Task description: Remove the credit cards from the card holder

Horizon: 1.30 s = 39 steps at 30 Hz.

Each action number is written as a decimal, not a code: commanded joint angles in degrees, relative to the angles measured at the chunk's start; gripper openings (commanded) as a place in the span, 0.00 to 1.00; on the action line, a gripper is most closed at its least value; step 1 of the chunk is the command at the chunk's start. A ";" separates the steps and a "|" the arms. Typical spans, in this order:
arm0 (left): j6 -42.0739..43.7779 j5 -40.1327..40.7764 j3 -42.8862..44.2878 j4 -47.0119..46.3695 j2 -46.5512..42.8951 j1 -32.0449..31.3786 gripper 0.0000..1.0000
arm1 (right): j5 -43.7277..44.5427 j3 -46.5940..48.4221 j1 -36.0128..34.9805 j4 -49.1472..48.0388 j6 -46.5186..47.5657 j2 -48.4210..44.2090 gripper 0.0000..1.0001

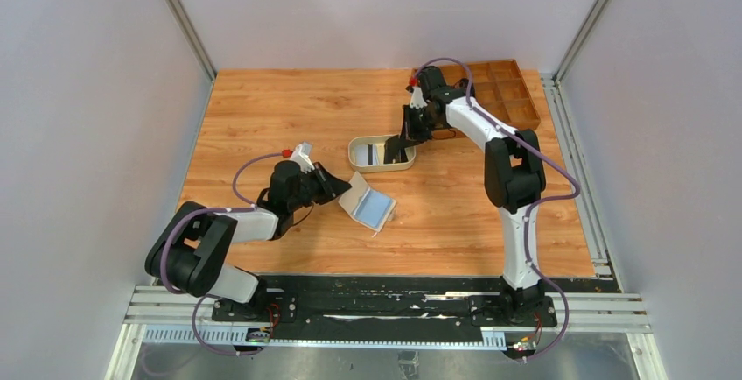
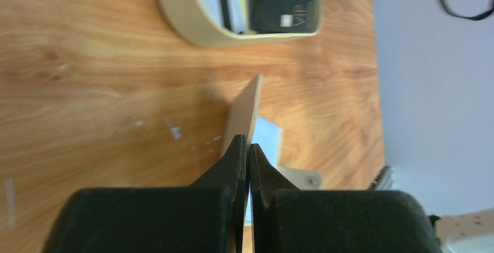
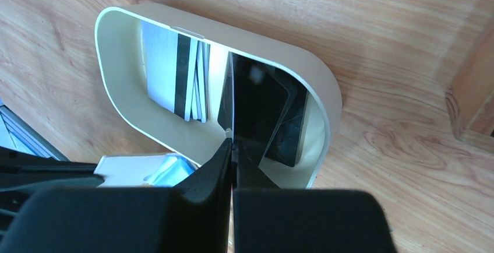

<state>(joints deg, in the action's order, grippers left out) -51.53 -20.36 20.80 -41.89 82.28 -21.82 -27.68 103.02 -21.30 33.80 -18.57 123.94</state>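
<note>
Right wrist: credit card point(image 3: 235, 98) pinched edge-on in right gripper point(image 3: 232, 143), over tray point(image 3: 327, 110).

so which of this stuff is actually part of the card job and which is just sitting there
Part of the job:
card holder, open, flap pinched by the left gripper
credit cards, lying in the oval tray
black card, pinched by the right gripper over that tray

Just lying about:
wooden compartment box, far right corner of the table

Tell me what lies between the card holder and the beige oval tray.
Nothing: only bare wooden table separates the card holder from the tray. This is clearest in the top view.
</note>
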 commanded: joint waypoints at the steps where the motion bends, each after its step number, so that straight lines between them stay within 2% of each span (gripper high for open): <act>1: 6.19 4.06 0.09 10.70 0.12 0.38 0.00 | -0.71 1.56 -0.76 -0.21 -1.16 1.91 0.00; 15: 9.75 8.70 1.80 16.93 -1.34 0.40 0.00 | 2.04 0.85 -0.60 0.10 -0.62 3.15 0.00; 35: 9.71 8.93 2.08 17.88 -1.38 0.38 0.00 | 6.33 4.90 0.46 5.22 2.50 4.36 0.00; 39: 9.71 8.98 2.02 18.15 -1.77 0.38 0.00 | 6.92 5.80 0.73 6.11 3.37 4.08 0.12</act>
<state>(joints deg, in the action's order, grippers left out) -43.03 -12.36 21.85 -24.82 81.89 -21.76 -23.88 106.85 -21.21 36.80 -17.52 127.04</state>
